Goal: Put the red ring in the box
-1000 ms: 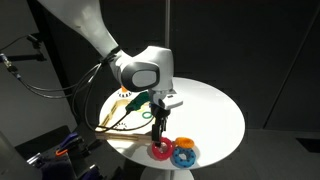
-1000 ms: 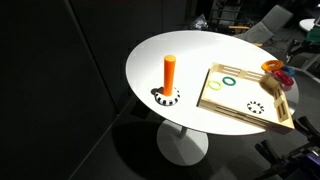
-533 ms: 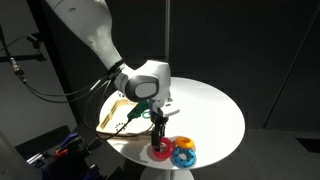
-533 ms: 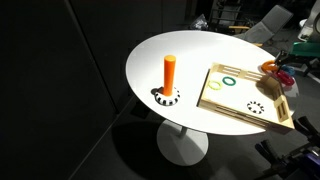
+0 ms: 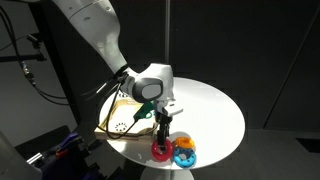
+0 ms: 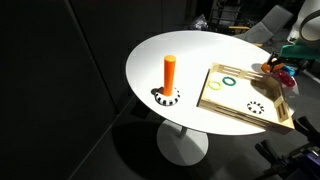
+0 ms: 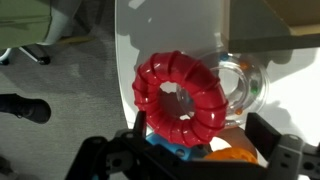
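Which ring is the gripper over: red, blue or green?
The red ring, centred in the wrist view under the gripper. The blue ring lies beside it; the thin green ring is off in the box.

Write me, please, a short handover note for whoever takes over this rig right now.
Pincer: looks open and empty, poised just above the red ring.
Red ring: on the white table, next to the blue ring, outside the wooden box.
Done: nothing yet; the red ring is not grasped.
Left: close on the red ring, lift it, carry it to the box and release it inside.
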You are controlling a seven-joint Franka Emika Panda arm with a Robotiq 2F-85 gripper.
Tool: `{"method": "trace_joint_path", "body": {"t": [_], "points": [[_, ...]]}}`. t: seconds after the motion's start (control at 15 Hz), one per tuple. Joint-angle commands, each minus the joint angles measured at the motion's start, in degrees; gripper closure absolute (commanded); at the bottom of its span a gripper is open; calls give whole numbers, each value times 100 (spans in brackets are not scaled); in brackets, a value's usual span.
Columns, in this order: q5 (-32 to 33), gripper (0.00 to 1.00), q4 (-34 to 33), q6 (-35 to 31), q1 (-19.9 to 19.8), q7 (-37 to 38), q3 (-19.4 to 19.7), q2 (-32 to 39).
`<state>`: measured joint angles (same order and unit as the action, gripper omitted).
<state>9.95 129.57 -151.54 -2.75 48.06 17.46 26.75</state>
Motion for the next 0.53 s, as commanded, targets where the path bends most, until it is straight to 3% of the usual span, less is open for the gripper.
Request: {"method": "trace_joint_path", "body": {"t": [0.0,0.47], "points": [[-71,18,-175,-1,193,130,190,174],[-57,74,-197,78,335,273,314,244]]}}
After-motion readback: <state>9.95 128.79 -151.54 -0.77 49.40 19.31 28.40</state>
